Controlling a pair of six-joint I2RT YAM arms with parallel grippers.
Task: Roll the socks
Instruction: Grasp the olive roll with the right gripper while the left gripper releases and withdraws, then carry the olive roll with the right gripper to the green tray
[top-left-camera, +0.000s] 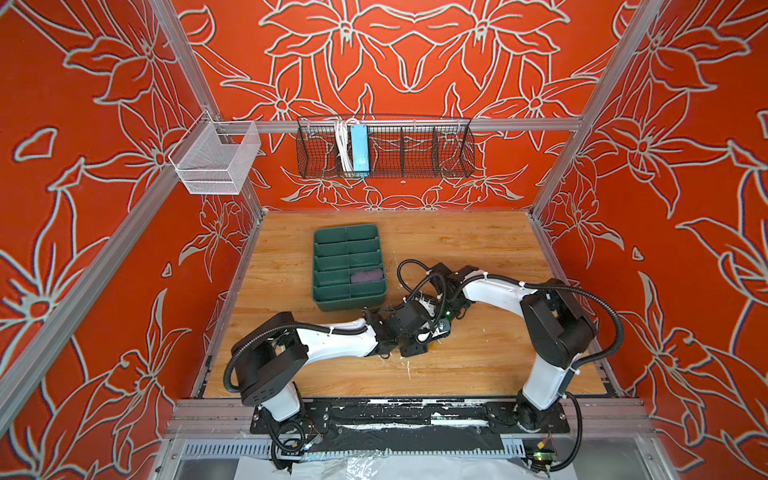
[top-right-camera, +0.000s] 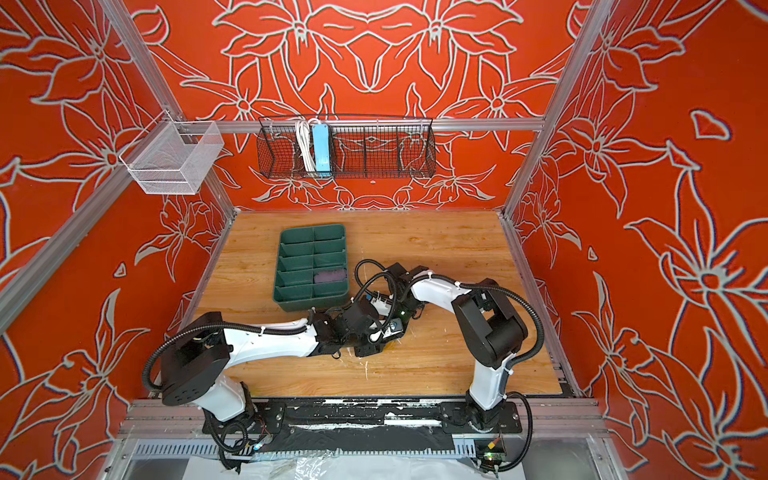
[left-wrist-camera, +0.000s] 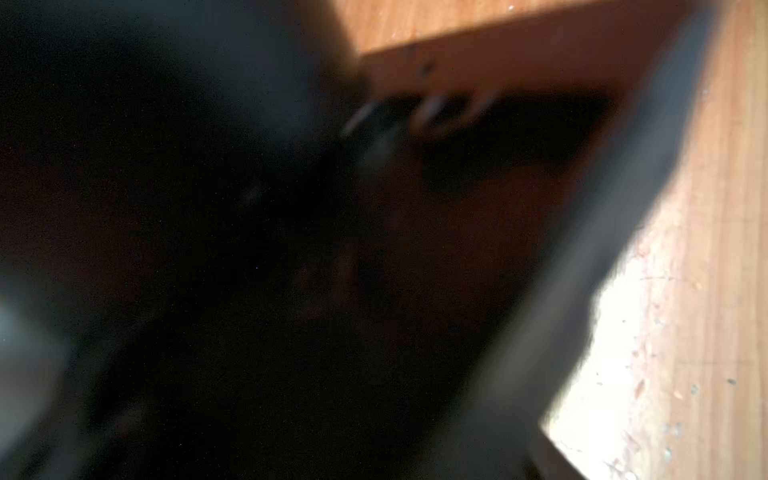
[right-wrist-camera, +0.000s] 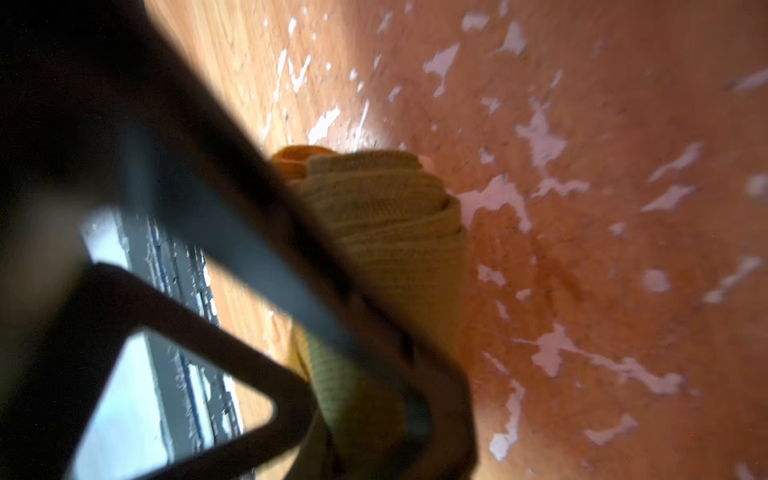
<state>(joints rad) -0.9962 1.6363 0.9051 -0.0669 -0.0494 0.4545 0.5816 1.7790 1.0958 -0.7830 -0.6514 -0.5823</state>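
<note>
Right gripper is pinching the rolled olive sock on the wooden table near the green tray, so the left gripper, whose spread I cannot tell, is best gripping the roll squarely, keeping its layers tight.

Green tray left rear, left arm, right arm crowding centre, tabletop free far right

Robot test cell (aluminium frame)
</note>
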